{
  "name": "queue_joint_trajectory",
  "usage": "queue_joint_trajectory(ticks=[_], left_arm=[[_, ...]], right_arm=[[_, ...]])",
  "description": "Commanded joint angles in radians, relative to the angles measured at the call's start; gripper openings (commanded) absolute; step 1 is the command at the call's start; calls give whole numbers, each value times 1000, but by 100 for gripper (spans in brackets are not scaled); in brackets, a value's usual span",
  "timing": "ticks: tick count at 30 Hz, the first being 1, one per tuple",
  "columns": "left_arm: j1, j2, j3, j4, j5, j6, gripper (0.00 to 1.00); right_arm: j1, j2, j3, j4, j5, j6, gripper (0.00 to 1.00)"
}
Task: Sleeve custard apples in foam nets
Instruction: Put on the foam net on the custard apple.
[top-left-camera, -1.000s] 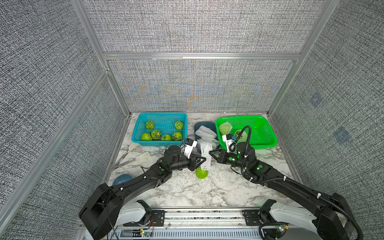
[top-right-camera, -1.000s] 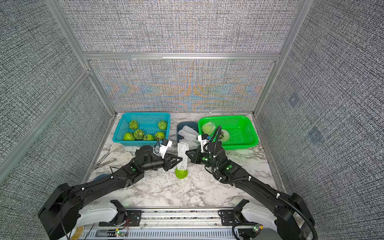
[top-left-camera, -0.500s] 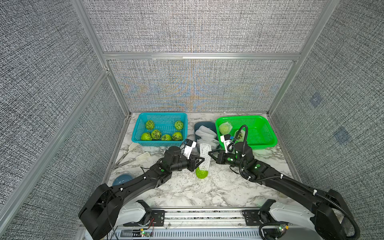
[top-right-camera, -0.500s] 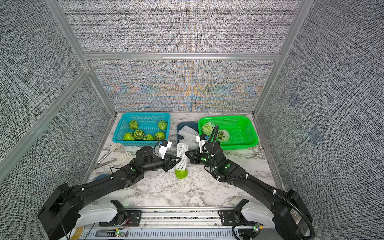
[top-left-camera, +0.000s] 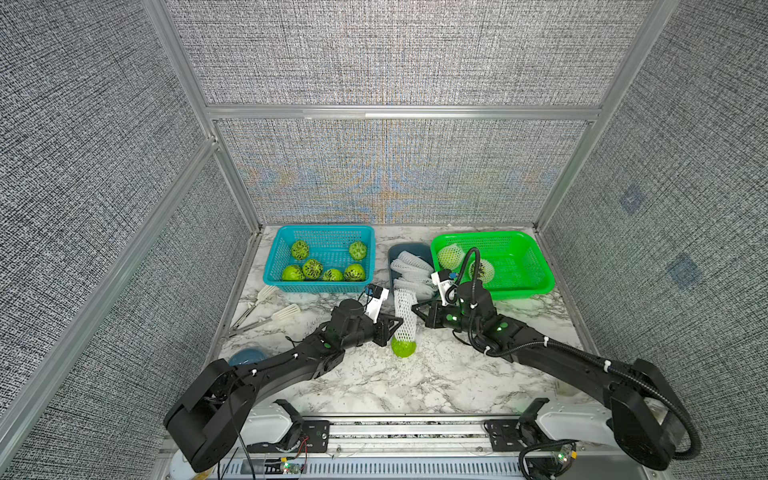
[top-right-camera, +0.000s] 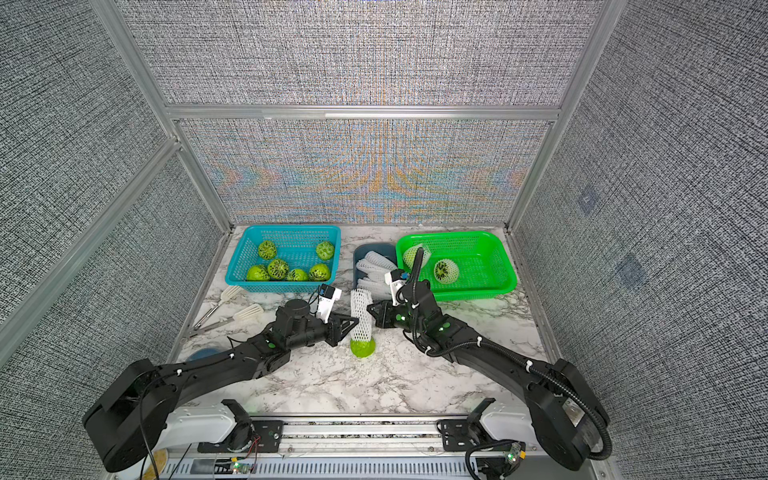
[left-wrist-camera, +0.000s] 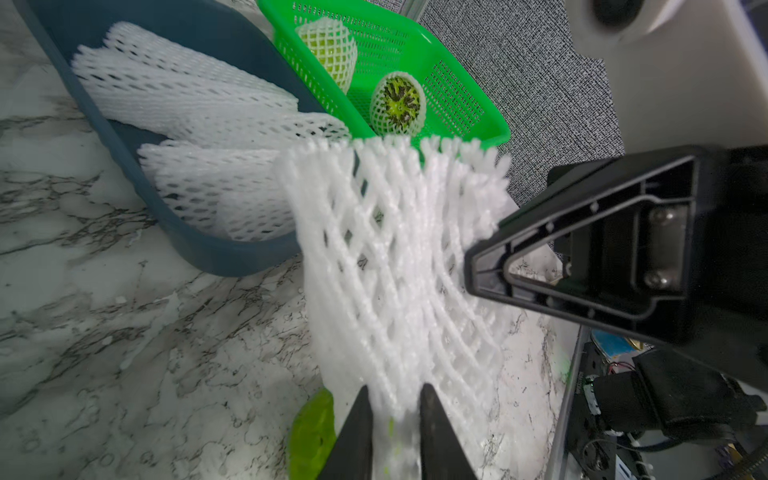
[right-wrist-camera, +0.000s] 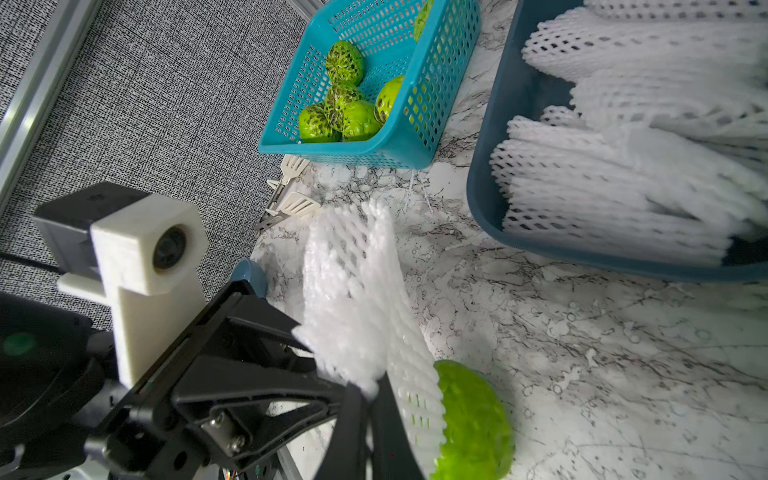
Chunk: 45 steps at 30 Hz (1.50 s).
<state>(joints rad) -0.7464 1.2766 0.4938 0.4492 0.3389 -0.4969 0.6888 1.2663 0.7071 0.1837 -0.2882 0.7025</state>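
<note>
Setup, logged leftward to rightward past the half-sleeved custard apple (top-left-camera: 403, 348) on the desk (top-left-camera: 415, 386).

Left of the apple and behind it: blue basket (top-left-camera: 320, 286) holding six bare fruits (top-left-camera: 312, 268).

Left of the apple, close in: left fingers (left-wrist-camera: 358, 432), narrow, pinching one wall of the foam net (top-left-camera: 405, 309) just above the fruit.

Net covers the apple's far part only, and the near green part pokes out bare. Net's long axis rises from the apple and leans toward the back. Its empty open mouth points away from the fruit. Exact tilt unclear.

Right of the apple: right fingers (right-wrist-camera: 388, 432), shut tight on the opposite net wall. Left fingers look nearer the apple. Apple lies below both pinches.

Judgement: next pull should run down the net's axis, over the apple. Nothing steadies the fruit, so it may roll.

Right of the apple and behind it: dark tray (top-left-camera: 409, 248) of spare nets (top-left-camera: 409, 266), then green basket (top-left-camera: 519, 291) with two sleeved fruits (top-right-camera: 446, 270).
</note>
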Motion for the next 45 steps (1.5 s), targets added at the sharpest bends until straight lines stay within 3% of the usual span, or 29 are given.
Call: queue_joint_trajectory(ticks=[1,9,30,45], left_arm=[[-2,4,-11,54,-37,29,23],[-5,9,-92,193,-63,23,23],[-7,53,-156,324,-104,57,23],[-7,66,-112,331,-103,107,23]], right_arm=[[3,6,4,28,6,-21,0],[3,30,3,37,14,-53,0],[3,62,-28,99,10,-85,0],[1,73,22,30,59,-157,0]])
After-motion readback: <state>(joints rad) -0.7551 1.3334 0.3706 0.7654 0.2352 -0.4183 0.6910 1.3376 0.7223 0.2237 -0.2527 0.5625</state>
